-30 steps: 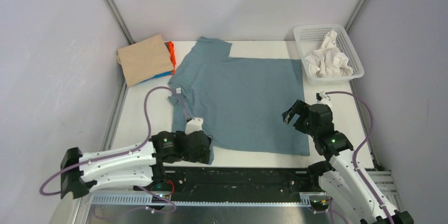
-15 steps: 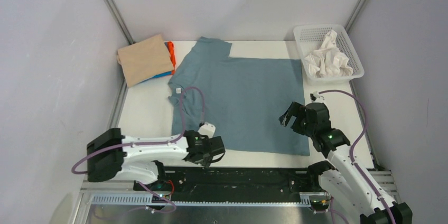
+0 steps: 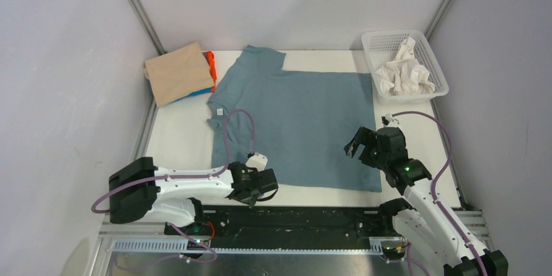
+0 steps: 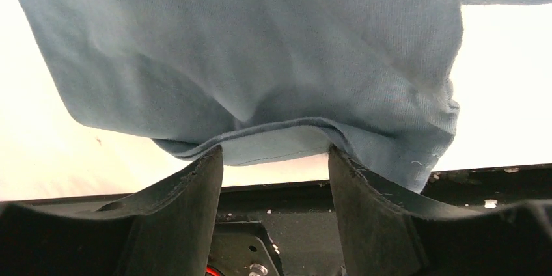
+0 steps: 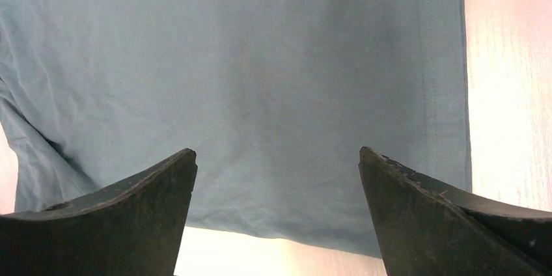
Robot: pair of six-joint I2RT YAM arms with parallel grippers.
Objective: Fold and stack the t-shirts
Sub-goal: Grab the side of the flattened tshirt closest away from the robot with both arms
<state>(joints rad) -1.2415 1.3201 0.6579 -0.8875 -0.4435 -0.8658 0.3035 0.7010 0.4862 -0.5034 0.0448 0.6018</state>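
a second back: left claw (image 3: 260,185) on top of the near sleeve of the blue-grey t-shirt (image 3: 299,120), spread as wide as possible. now swung round with the elbow out to the left, sitting low at the near edge of the surface (image 3: 176,149). no longer fully spread: drawing in around the sleeve's hem, seen in the left wrist view as a folded lip of cloth lying between the two fingers (image 4: 189,198). not yet pinching, to judge by the gap under the cloth.

right claw (image 3: 359,146): barely shifted, a touch toward the left. hovering spread wide above the shirt's near right part, close to the bottom hem, touching nothing so far as visible.

blue-grey t-shirt unmoved: flat in the middle of the surface, collar and white label (image 3: 220,112) to the left, bottom hem to the right. tan t-shirt (image 3: 177,73) folded at the far left corner, with an orange one (image 3: 211,66) and a bright blue sliver (image 3: 198,92) showing at its edges, untouched. basket (image 3: 374,36) with crumpled white cloth (image 3: 403,74) at the far right, as before.

reads as the start of the first fold: grip on the near sleeve about to close, then probably a lift across the body. only the hem's edge between the jaws, so easy to lose on the lift.
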